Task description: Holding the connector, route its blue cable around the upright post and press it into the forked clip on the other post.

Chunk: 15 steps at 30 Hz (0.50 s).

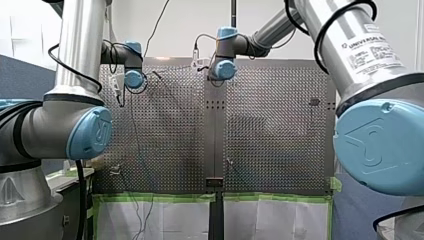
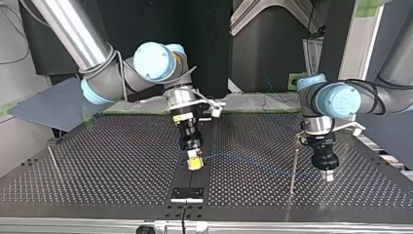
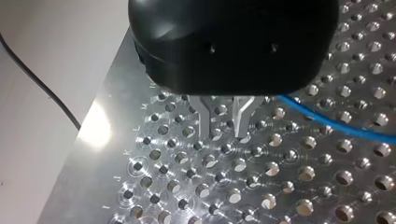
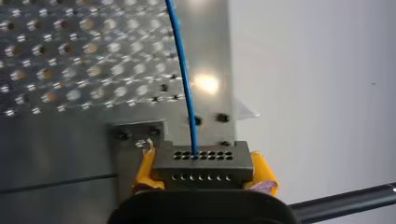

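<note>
The tabletop [image 2: 122, 161] carries two thin posts: one post [image 2: 294, 170] just beside the left jaws, another post [image 2: 53, 161] well apart at the top view's left; which bears the forked clip I cannot tell. The right jaws are clamped on the connector [image 4: 203, 165], yellow pads [image 4: 265, 170] at its ends, low over the tabletop's middle. The left jaws stand parted and empty. The blue cable [image 4: 182, 70], thin, light and limp, should steer best from the rigid connector, kept taut

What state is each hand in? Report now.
Left hand: open, holding nothing.
Right hand: closed on the connector.
</note>
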Motion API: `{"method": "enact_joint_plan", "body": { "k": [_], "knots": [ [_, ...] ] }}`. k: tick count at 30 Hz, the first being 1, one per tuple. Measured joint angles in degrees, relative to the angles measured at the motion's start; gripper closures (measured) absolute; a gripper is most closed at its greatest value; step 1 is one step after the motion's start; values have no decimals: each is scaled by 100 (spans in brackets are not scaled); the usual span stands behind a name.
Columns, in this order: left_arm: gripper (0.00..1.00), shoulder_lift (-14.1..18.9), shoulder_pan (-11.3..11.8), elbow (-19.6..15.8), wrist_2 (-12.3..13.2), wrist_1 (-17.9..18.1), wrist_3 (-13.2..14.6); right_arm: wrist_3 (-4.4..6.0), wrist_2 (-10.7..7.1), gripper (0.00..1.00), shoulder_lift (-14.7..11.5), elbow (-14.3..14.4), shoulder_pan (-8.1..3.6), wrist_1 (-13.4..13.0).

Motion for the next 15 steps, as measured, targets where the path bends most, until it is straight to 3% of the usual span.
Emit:
{"method": "enact_joint_plan", "body": {
  "k": [7,15],
  "knots": [
    [73,-3,-38,-1,4,-34,-59,-64,40,81,150,4,-29,137],
    [55,-10,-90,-6,116,-27,-258,-181,145,81,508,70,-60,363]
  ]
}}
